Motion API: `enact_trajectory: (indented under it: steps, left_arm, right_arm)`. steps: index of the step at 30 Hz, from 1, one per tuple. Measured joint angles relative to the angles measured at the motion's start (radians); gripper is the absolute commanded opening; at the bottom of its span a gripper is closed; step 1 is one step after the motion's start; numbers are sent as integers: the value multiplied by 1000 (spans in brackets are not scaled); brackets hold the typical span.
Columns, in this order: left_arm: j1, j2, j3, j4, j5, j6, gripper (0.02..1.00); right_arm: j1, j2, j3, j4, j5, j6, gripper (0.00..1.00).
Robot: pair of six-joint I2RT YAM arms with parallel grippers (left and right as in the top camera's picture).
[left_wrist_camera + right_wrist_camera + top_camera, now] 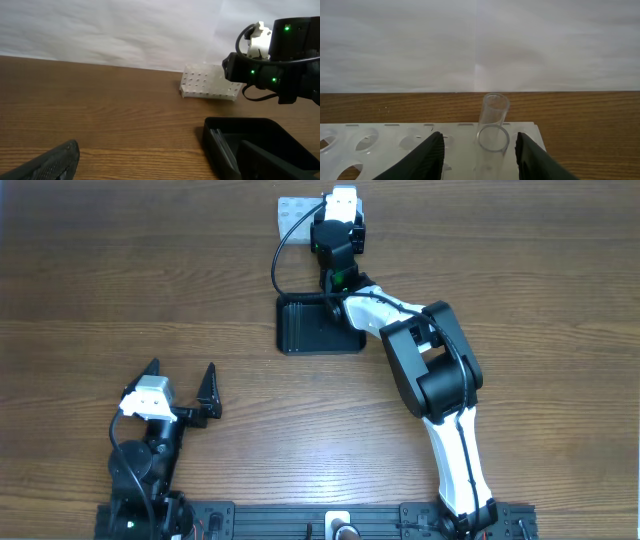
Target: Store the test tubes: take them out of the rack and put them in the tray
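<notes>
A clear test tube (493,131) stands upright in an end hole of the white rack (385,142). My right gripper (480,145) is open around it, with one finger on each side; the tube sits closer to one finger. In the top view the rack (296,216) lies at the table's far edge, partly under the right arm's wrist (338,230). The black tray (312,328) sits just nearer than the rack. At least one clear tube (223,146) lies inside the tray (215,131). My left gripper (181,384) rests open and empty near the front left.
The right arm's elbow (432,360) hangs over the table to the right of the tray. A black cable (277,255) loops from the wrist past the rack's left side. Bare wooden table (120,270) surrounds everything.
</notes>
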Motion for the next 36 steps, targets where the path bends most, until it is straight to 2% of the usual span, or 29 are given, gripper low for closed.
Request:
enact_trajectory:
  steps: [36]
  left_arm:
    - [0, 0, 0, 0, 0, 0, 998]
  right_arm:
    - [0, 0, 0, 0, 1, 1, 215]
